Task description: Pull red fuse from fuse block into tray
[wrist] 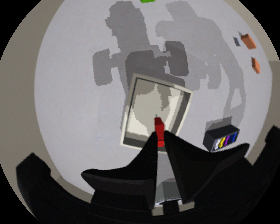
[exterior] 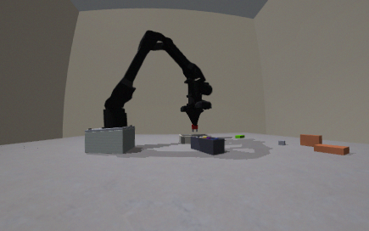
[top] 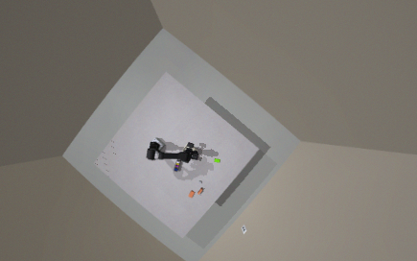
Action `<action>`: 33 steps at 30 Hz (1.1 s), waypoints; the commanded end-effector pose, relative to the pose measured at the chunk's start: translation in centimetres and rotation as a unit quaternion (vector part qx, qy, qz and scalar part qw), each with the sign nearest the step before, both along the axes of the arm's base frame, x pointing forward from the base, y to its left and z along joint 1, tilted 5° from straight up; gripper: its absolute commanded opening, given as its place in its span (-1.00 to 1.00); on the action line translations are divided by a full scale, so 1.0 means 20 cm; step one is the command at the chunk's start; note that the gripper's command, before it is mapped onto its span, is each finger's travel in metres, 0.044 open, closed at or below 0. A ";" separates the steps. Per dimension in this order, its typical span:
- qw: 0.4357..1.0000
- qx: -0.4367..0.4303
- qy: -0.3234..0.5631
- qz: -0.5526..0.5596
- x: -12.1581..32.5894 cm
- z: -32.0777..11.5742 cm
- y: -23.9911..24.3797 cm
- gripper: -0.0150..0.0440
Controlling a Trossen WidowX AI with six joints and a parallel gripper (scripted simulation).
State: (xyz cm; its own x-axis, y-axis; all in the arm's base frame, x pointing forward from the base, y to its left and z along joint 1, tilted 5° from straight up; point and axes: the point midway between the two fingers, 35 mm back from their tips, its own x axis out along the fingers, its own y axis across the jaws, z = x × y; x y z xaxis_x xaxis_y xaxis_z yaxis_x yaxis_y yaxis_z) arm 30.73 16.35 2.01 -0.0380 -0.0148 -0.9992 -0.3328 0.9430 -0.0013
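From above, my black arm [top: 171, 155] reaches across the pale bench [top: 145, 110]. The fuse block [top: 177, 166] sits beside my arm, near its middle. A bright green block [top: 218, 160] lies beyond my far end; two orange blocks, one here [top: 192, 194], lie near each other, well apart from my base.

A pale grey tabletop [top: 140, 110] [exterior: 149, 183] [wrist: 61, 90] carries the fuse block [top: 177, 166] [exterior: 208, 144] [wrist: 221, 138], dark and low, right of the shallow tray [exterior: 187, 139] [wrist: 127, 117] in the wrist view. A grey box [exterior: 110, 140] lies at left in the exterior view; two orange blocks [top: 192, 194] [exterior: 331, 149] [wrist: 255, 65] and a green block [top: 218, 160] [exterior: 239, 137] [wrist: 147, 1] also rest there.
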 end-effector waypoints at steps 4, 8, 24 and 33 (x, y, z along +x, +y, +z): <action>1.000 -0.001 0.005 -0.003 -0.02 -0.07 0.00 -0.49; 1.000 -0.001 0.005 -0.003 -0.02 -0.10 -0.01 -0.49; 1.000 -0.001 0.002 0.000 -0.01 -0.09 0.00 0.49; 1.000 -0.001 0.005 -0.003 -0.01 0.10 0.00 0.63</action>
